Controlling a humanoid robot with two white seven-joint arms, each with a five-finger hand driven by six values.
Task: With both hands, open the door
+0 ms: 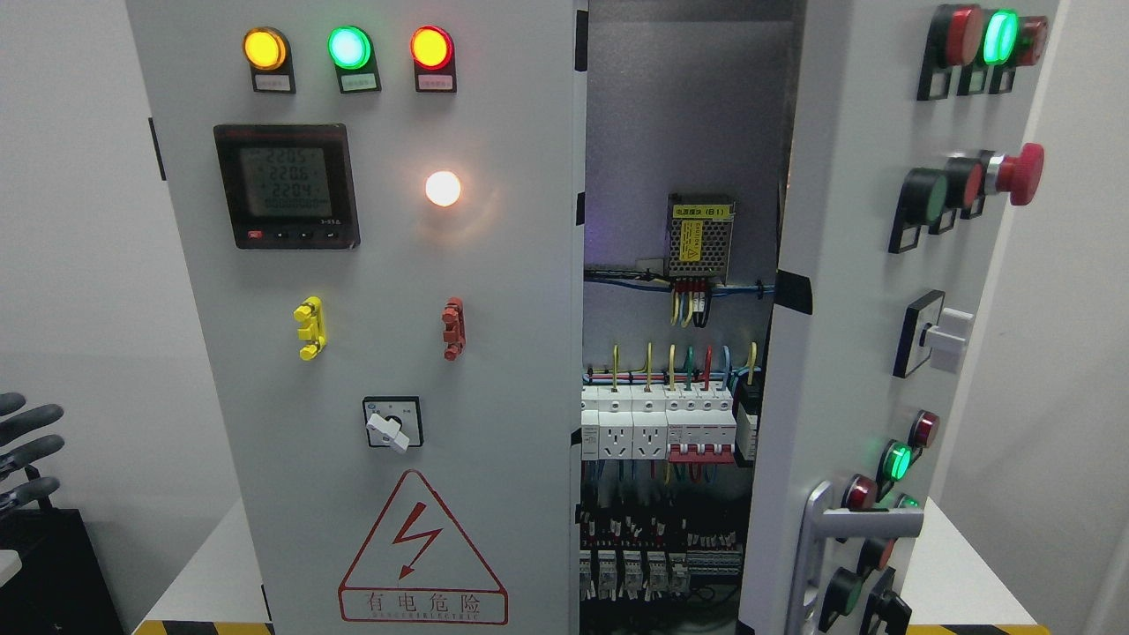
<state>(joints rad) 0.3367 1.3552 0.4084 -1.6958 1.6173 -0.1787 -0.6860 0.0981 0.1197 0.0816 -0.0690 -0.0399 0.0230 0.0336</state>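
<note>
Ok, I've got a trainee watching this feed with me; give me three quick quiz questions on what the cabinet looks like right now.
1. True or false: the right door stands swung open, showing wiring inside.
2. On the left door, which top lamp sits in the middle? A yellow, B green, C red.
3. Fill in: the only robot hand in view, the left hand, shows at the picture's ____ edge, touching nothing.

Key: 1 true; 2 B; 3 left.

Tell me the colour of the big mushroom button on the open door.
Red mushroom button, seen best in the head view.
</note>
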